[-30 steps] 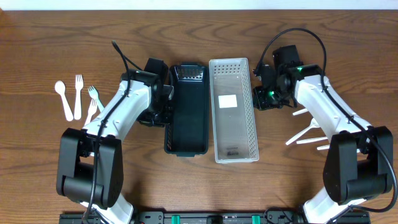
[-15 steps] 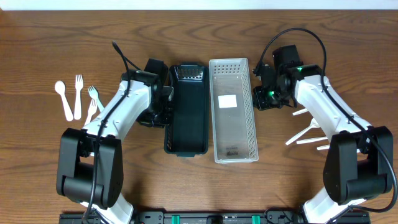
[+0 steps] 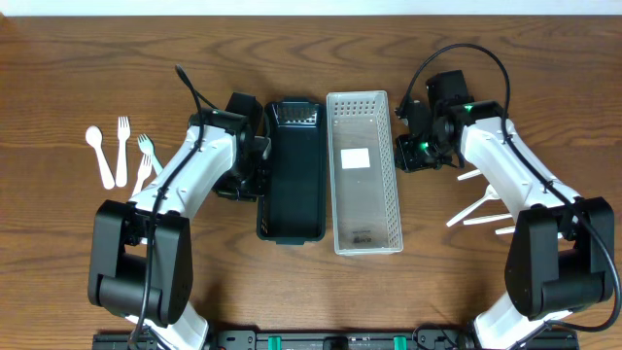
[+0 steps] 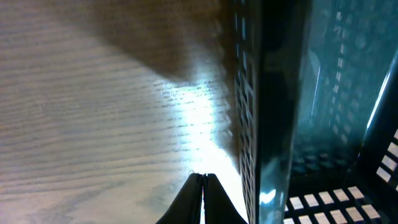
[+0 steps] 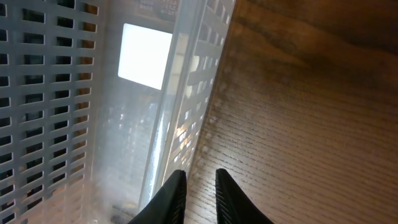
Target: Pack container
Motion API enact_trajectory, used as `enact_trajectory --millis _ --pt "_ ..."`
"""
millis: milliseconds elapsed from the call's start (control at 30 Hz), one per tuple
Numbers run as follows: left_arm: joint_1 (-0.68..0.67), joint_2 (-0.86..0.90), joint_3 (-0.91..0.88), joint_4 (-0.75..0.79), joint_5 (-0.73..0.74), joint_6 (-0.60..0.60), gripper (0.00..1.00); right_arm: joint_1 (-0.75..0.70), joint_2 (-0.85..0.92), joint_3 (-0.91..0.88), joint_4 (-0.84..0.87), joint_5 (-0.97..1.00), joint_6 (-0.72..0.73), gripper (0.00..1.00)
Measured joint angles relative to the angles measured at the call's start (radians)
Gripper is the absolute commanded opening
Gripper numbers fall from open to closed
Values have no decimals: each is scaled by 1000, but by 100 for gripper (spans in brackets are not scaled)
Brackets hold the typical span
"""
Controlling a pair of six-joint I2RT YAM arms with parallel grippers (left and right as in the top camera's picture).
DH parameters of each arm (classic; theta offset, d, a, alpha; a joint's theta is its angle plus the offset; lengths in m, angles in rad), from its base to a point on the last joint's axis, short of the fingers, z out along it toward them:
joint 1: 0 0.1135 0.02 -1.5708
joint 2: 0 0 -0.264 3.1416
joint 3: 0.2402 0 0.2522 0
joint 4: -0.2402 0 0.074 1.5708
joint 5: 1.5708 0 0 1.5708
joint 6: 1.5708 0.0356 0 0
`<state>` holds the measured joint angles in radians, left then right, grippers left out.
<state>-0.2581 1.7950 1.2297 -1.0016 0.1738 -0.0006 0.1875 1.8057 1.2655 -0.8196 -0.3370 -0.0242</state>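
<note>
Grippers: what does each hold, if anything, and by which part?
Neither holds anything: left gripper shut beside the black basket, right gripper open beside the white basket.

The desk (image 3: 311, 292) is brown wood, with its grain running side to side. Just ahead of the left hand (image 4: 203, 179) the surface carries a bright glare patch (image 4: 193, 118) — beyond that lies a dark shadow (image 4: 155, 37). Ahead and to the right of the right hand (image 5: 199, 183) the grain shows plainly, darkening further off. Well behind both hands a black rail (image 3: 321, 340) with green fittings runs along the desk's near edge — far ahead of them, a pale strip (image 3: 292, 7).
</note>
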Motion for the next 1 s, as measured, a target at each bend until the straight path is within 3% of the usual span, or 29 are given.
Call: enact_trajectory --millis 567,633,700,733,800,833,933,1000 --pt "0 0 0 -34 71 0 6 0 0 0 21 0 -4 24" --pt "0 0 0 -23 70 1 17 0 0 0 22 0 -6 25" --pt "0 0 0 -3 46 1 41 0 0 0 26 11 -6 25" --pt "0 0 0 6 31 0 42 0 0 0 26 24 -5 26" --pt "1 0 0 43 -16 0 54 0 0 0 26 67 11 36" --pt "1 0 0 61 -45 1 65 0 0 2 22 97 25 49" --pt "0 0 6 77 -127 0 68 -9 1 42 -34 222 73 70" --pt "0 0 24 74 -184 1 73 -33 2 116 -92 297 93 93"
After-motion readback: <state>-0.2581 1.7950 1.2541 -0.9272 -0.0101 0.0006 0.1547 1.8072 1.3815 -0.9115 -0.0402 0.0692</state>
